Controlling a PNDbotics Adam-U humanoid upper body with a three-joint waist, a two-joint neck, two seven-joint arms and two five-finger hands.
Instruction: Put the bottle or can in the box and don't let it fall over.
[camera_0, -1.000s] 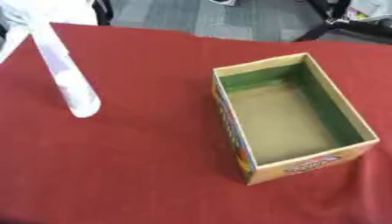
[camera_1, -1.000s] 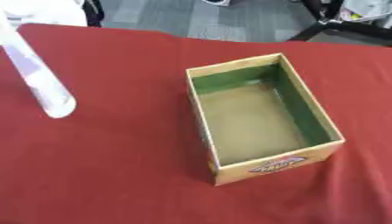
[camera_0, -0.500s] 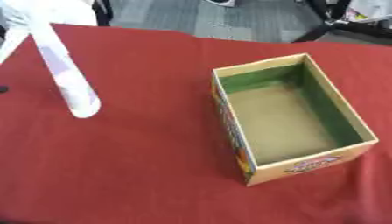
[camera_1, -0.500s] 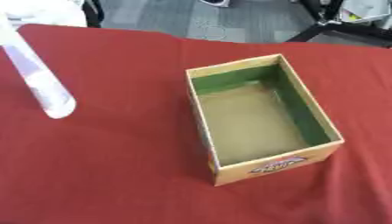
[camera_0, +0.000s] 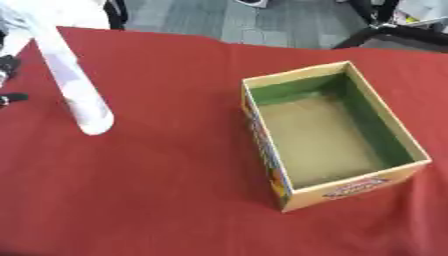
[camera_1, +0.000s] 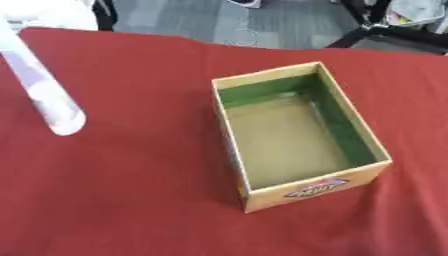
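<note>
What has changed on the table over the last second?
Dark parts of what seems to be the left hand have come into sight at the left edge of the left eye view, beside the white bottle; a second ago nothing showed there. It does not touch the bottle. The bottle and the box have stayed where they were, and the box holds nothing.

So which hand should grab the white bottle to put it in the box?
Probably the left hand: a dark bit of it shows at the left edge beside the white bottle. The right hand isn't in view, and the empty box lies between.
</note>
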